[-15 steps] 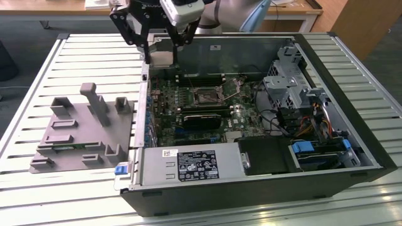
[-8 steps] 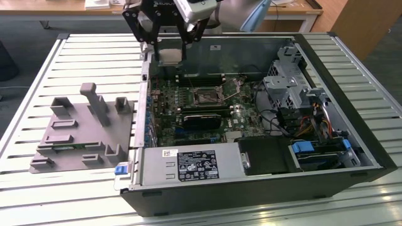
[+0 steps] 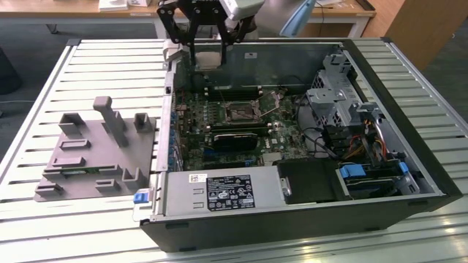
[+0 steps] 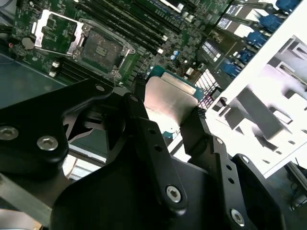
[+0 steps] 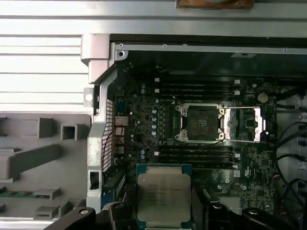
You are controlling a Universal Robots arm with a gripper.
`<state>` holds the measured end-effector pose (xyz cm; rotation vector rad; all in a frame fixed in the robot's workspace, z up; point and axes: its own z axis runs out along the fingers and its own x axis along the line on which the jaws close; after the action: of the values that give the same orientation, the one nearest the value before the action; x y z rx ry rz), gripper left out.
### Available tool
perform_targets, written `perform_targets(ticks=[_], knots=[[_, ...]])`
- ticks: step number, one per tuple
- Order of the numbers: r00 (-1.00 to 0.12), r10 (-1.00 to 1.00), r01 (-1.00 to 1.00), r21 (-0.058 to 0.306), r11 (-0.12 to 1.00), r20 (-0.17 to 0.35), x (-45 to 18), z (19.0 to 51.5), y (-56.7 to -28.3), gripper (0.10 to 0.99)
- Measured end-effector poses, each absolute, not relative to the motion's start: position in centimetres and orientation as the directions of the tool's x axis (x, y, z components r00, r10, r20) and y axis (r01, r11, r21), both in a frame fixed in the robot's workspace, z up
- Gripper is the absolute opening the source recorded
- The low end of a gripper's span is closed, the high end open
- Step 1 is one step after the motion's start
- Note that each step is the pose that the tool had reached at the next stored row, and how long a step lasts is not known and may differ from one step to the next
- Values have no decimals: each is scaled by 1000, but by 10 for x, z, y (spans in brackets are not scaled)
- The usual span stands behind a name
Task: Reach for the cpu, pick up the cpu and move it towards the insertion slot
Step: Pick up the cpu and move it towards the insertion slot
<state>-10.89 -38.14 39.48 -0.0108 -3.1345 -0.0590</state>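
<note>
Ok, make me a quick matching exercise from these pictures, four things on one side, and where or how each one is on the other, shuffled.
Things:
1. cpu
2. insertion slot
3. grey tray
4. gripper

Places or states:
A. lying on the slatted table beside the computer case
B. open and empty on the green board
C. held between two black fingers
D. closed on the chip's edges

Pairs: 1-C, 2-B, 3-A, 4-D

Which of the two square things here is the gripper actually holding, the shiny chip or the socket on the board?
The cpu, silver-topped, sits between the fingers of the gripper. The insertion slot lies apart on the green board, dark and empty.
</note>
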Motion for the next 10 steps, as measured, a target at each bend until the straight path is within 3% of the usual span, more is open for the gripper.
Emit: perform_targets(ticks=[10], knots=[[-1000, 7, 7, 38, 999, 7, -82, 394, -369, 541]])
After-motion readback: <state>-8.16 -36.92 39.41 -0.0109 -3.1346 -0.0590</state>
